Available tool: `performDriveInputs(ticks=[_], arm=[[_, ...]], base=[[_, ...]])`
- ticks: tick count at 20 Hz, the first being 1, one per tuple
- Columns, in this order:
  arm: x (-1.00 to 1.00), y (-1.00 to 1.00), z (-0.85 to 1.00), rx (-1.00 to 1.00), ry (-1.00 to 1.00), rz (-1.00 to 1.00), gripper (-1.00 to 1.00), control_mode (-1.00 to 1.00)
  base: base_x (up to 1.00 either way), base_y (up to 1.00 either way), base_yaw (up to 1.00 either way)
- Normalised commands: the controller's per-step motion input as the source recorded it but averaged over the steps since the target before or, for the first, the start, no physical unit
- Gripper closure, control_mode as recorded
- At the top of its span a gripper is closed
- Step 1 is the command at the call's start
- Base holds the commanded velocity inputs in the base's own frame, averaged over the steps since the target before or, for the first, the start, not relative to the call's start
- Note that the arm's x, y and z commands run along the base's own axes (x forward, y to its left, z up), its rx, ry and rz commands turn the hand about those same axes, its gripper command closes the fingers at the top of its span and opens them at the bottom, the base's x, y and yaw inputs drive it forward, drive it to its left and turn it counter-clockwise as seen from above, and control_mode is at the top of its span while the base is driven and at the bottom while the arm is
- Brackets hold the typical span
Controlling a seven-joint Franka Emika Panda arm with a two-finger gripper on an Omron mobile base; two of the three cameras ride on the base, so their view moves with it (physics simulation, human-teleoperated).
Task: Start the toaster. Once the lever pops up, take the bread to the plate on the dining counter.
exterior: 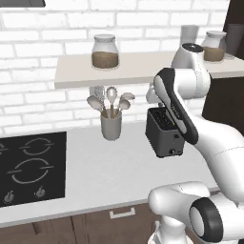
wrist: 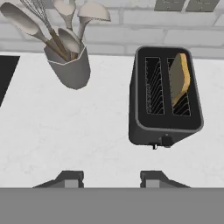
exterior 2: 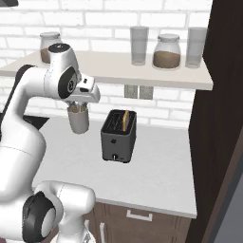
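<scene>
The dark toaster (wrist: 166,98) stands on the white worktop (wrist: 87,140), its knob (wrist: 166,141) on the end face toward me. A tan bread slice (wrist: 179,78) stands upright in its right slot and pokes above the top. It also shows in the toaster (exterior 2: 118,135) as bread (exterior 2: 126,121). My arm partly covers the toaster (exterior: 162,131). My gripper (wrist: 111,179) hangs open and empty above the worktop, short of the toaster and to its left. The plate and the dining counter are out of view.
A grey utensil pot (wrist: 70,65) with spoons and a whisk stands left of the toaster. A black hob (exterior: 31,167) lies farther left. A shelf (exterior: 124,71) with jars (exterior: 105,52) runs overhead. A tall dark cabinet (exterior 2: 218,118) closes the right side.
</scene>
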Motion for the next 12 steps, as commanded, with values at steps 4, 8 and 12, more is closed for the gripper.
performDriveInputs(ticks=[4,8,12], arm=[[0.0,-0.15,0.0,0.0,0.0,0.0,-1.0,-1.0],[-0.1,-0.43,0.0,0.04,-0.02,-0.02,-1.0,-1.0],[-0.15,-0.48,0.0,0.04,-0.04,-0.02,-1.0,-1.0]], base=[[0.0,0.0,0.0],[0.0,0.0,0.0],[0.0,0.0,0.0]])
